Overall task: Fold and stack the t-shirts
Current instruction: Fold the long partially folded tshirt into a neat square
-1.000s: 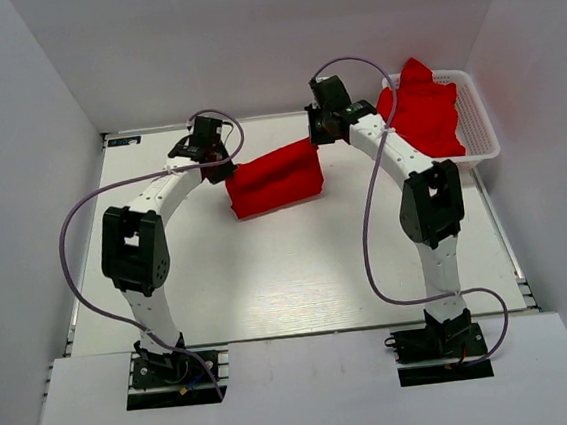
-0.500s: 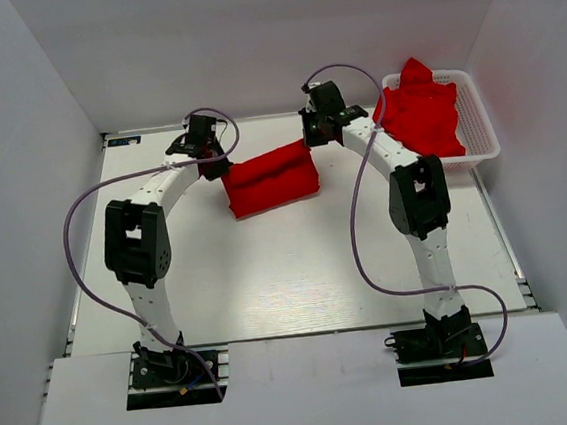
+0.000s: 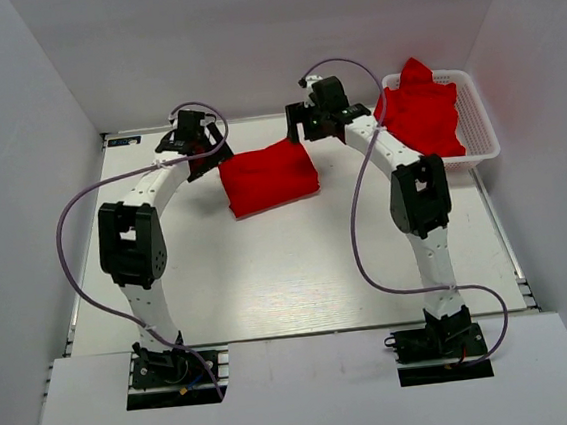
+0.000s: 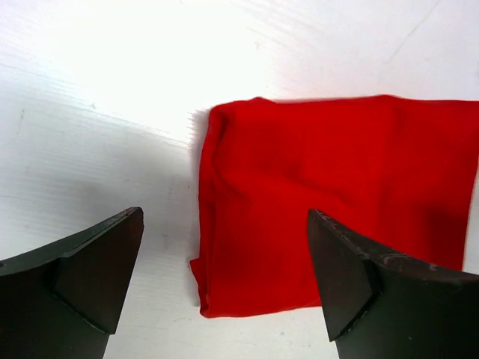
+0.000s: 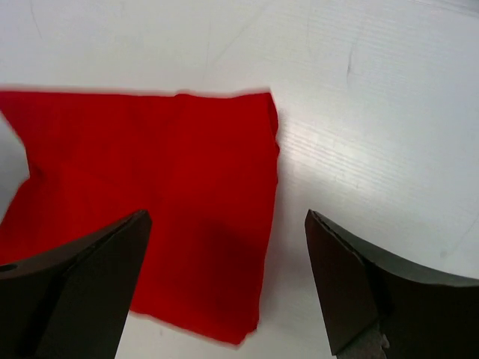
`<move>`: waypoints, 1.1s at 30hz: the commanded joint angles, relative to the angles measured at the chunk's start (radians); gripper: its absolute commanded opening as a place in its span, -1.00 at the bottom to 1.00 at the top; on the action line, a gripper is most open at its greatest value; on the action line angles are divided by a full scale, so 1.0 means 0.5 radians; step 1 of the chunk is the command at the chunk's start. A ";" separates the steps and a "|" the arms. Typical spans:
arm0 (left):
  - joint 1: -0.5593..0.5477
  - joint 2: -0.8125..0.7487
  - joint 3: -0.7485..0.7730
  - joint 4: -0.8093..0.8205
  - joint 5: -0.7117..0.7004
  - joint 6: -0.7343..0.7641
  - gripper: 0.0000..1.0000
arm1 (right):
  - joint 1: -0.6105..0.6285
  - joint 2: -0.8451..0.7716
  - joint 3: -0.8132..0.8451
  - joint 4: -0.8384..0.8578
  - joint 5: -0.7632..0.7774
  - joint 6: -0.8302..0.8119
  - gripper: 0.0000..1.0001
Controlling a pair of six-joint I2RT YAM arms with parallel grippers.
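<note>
A folded red t-shirt (image 3: 268, 177) lies flat on the white table (image 3: 269, 274) between the two arms. More red t-shirts (image 3: 424, 106) are heaped in the white basket (image 3: 477, 118) at the back right. My left gripper (image 3: 200, 152) hovers at the folded shirt's left edge, open, nothing between its fingers; its wrist view shows the red t-shirt (image 4: 329, 202) below the spread jaws. My right gripper (image 3: 298, 128) hovers at the shirt's back right corner, also open and empty, with the red t-shirt (image 5: 157, 202) below it.
White walls enclose the table on the left, back and right. The basket stands against the right wall. Purple cables (image 3: 75, 243) loop off both arms. A white board (image 3: 300, 387) covers the near edge by the arm bases.
Both grippers opened and let go of the shirt's upper edge. The fabric dropped flat onto the table. Both grippers drew slightly back from it.
</note>
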 commanded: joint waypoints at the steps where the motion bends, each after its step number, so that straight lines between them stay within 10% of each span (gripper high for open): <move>1: 0.004 -0.262 -0.085 0.046 -0.002 0.054 1.00 | 0.012 -0.309 -0.223 0.059 -0.111 -0.120 0.79; 14: -0.042 -0.241 -0.435 0.236 0.339 0.232 1.00 | 0.006 -0.974 -1.297 0.341 -0.034 0.040 0.79; 19: -0.060 -0.079 -0.417 0.341 0.394 0.250 0.66 | 0.006 -1.281 -1.628 0.541 0.097 0.086 0.79; 29: -0.060 0.029 -0.371 0.399 0.437 0.250 0.50 | 0.012 -1.196 -1.497 0.599 -0.163 0.033 0.79; 33: -0.060 -0.038 -0.236 0.310 0.388 0.293 0.72 | 0.019 -1.095 -1.362 0.602 -0.270 0.064 0.81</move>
